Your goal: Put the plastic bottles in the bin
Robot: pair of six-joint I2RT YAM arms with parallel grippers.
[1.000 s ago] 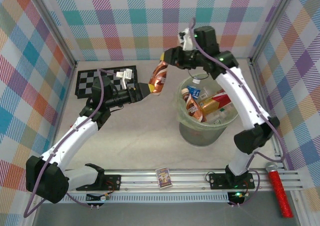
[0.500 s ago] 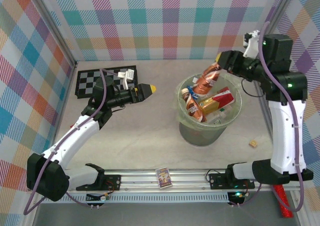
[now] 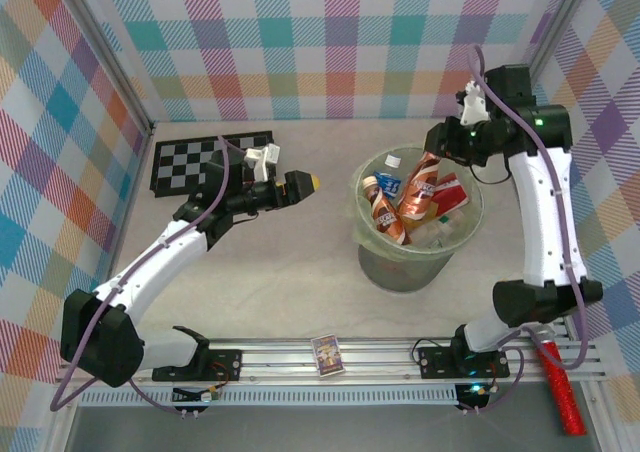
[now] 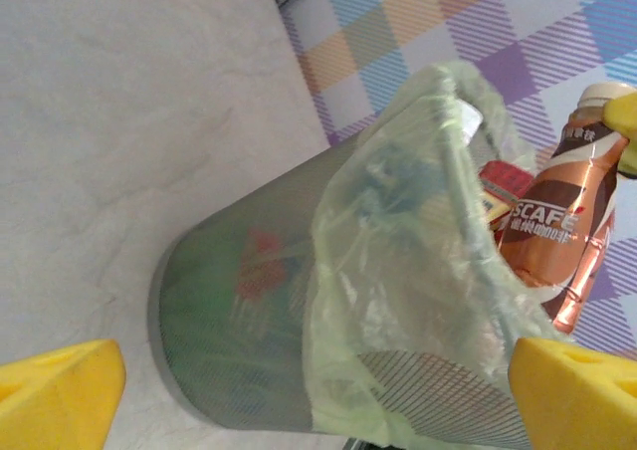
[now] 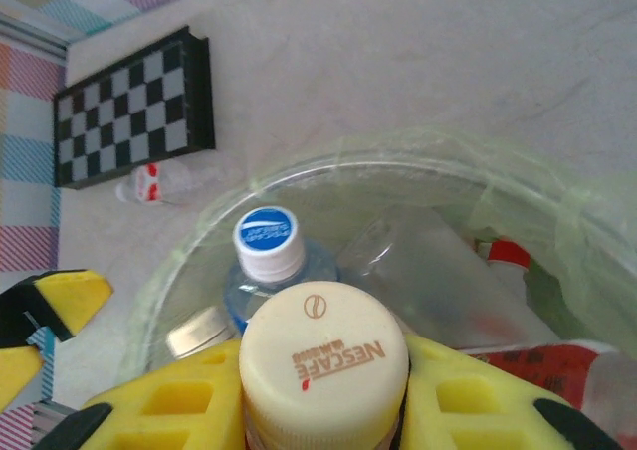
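Note:
My right gripper [image 3: 438,158] is shut on the neck of an orange-brown plastic bottle [image 3: 420,190] with a cream cap [image 5: 323,365]. It hangs tilted in the mouth of the bin [image 3: 372,257], a pale green lined wastebasket. Yellow fingers [image 5: 169,400] press both sides of the neck. Inside lie another brown bottle [image 3: 383,210], a clear blue-capped one [image 5: 267,243] and a red-white labelled one [image 3: 447,196]. My left gripper [image 3: 310,183] is open and holds nothing, left of the bin and facing it. From its wrist I see the bin wall [image 4: 249,340] and the held bottle [image 4: 557,241].
A checkerboard [image 3: 195,162] lies at the back left, with a small clear object with red marks [image 5: 149,183] beside it. A small picture card box [image 3: 327,353] and a red glittery stick [image 3: 560,387] sit on the near rail. Plaid walls enclose the table.
The right gripper carried the brown bottle from beside the left gripper, across the bin, and now holds it down in the bin's mouth. The left gripper shifted slightly toward the bin.

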